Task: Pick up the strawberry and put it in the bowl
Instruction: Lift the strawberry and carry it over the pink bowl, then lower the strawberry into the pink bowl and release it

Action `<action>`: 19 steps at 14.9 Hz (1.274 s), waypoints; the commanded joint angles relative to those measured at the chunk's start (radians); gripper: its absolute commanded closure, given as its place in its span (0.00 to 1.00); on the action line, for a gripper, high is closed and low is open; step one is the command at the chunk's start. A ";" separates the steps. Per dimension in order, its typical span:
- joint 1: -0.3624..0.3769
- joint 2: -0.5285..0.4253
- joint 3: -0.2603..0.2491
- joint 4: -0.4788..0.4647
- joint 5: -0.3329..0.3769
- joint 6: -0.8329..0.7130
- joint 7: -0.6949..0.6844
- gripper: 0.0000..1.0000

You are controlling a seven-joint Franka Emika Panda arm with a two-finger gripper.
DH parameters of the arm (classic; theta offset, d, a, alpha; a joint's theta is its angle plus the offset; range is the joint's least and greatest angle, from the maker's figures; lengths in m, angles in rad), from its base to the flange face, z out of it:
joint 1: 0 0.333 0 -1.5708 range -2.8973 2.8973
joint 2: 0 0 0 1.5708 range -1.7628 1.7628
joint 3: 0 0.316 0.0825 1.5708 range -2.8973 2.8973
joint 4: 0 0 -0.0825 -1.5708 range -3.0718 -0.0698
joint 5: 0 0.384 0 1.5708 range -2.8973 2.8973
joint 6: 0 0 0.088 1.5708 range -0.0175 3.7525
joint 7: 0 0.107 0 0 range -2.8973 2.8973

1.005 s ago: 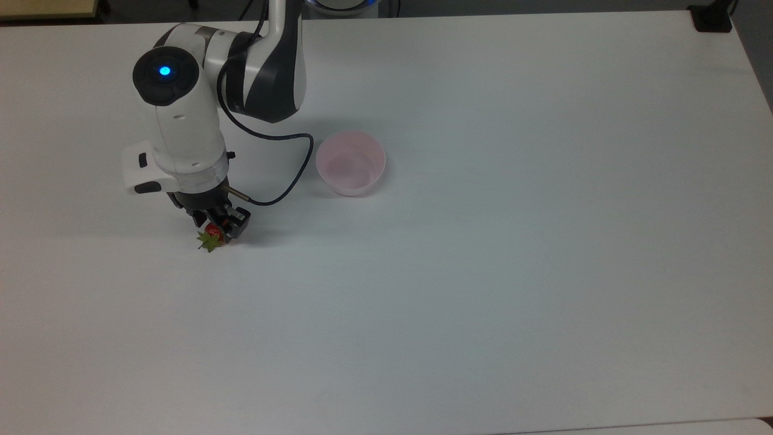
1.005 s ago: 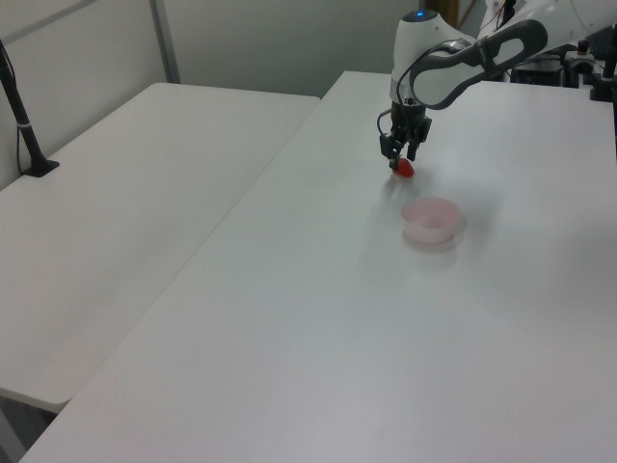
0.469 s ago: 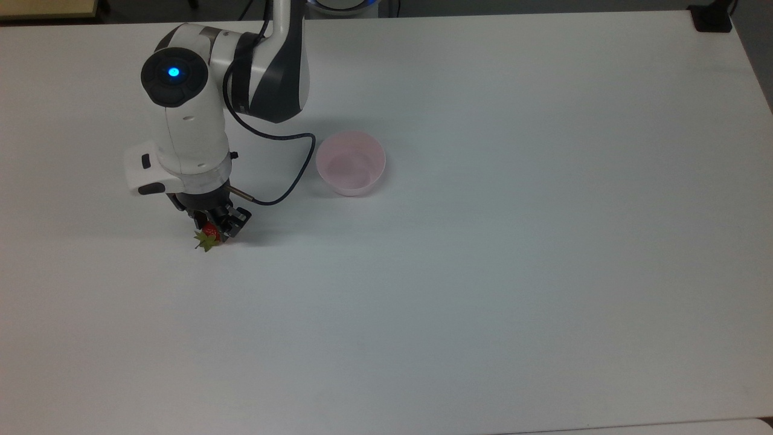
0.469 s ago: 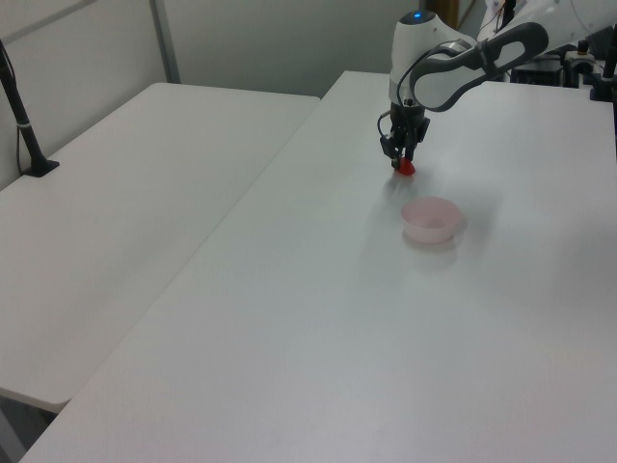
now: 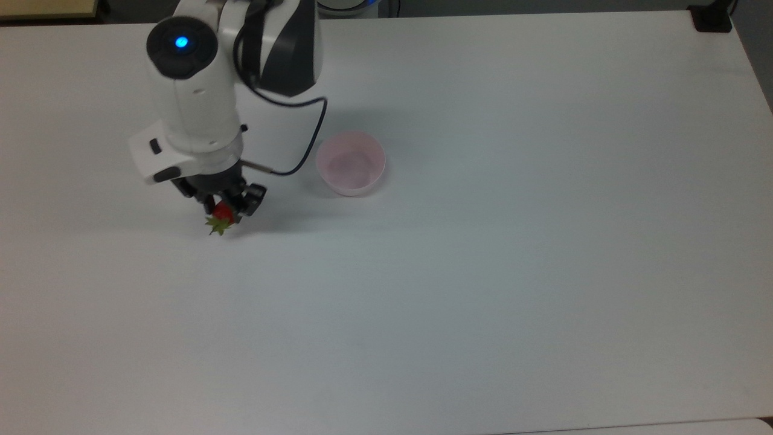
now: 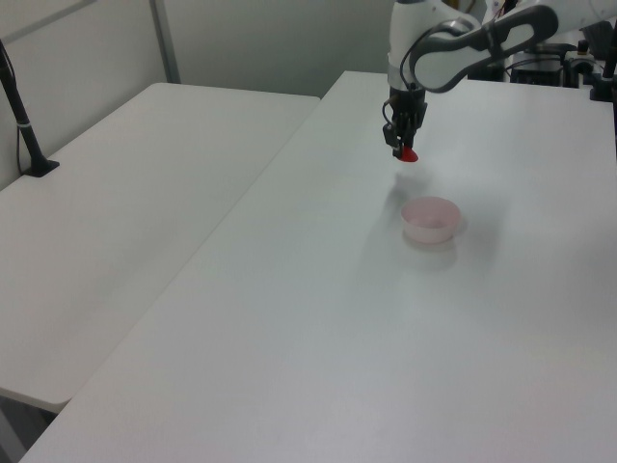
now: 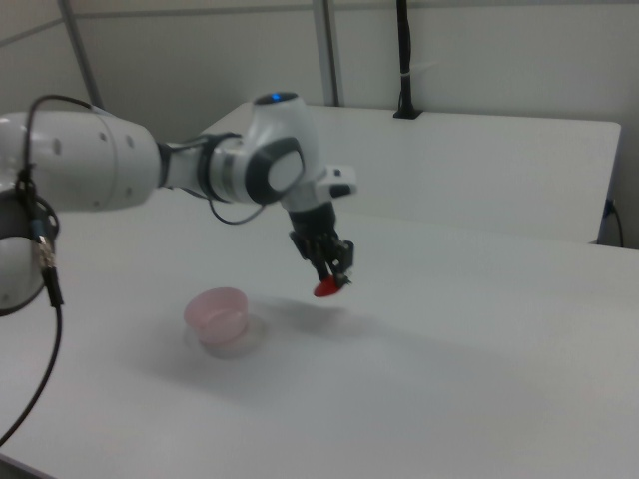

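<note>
Strawberry (image 5: 222, 215) hangs clamped between the fingers of the gripper (image 5: 224, 208), lifted clear of the white table (image 5: 483, 241); in the right view the red fruit (image 7: 326, 287) floats above its own shadow on the tabletop, and in the top view its green cap points down toward the top view's bottom edge. The gripper (image 7: 334, 269) is closed on the fruit. The bowl (image 5: 350, 163) sits on the table, well apart from the strawberry, toward the top view's right. The pale pink bowl (image 7: 219, 313) holds nothing inside; its bottom shows through plainly. In the left view the strawberry (image 6: 409, 154) hangs beyond the bowl (image 6: 430, 219).
</note>
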State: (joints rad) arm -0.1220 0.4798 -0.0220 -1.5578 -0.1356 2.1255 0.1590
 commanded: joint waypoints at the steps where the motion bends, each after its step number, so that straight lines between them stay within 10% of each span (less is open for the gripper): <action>1: 0.080 -0.131 -0.001 -0.074 0.013 -0.100 -0.068 0.61; 8: 0.091 -0.182 0.137 -0.160 0.025 -0.228 -0.078 0.61; 17: 0.134 -0.181 0.139 -0.242 0.013 -0.177 -0.075 0.59; 19: 0.136 -0.175 0.139 -0.252 0.013 -0.173 -0.073 0.41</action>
State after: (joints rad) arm 0.0058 0.3304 0.1218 -1.7554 -0.1250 1.9164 0.1015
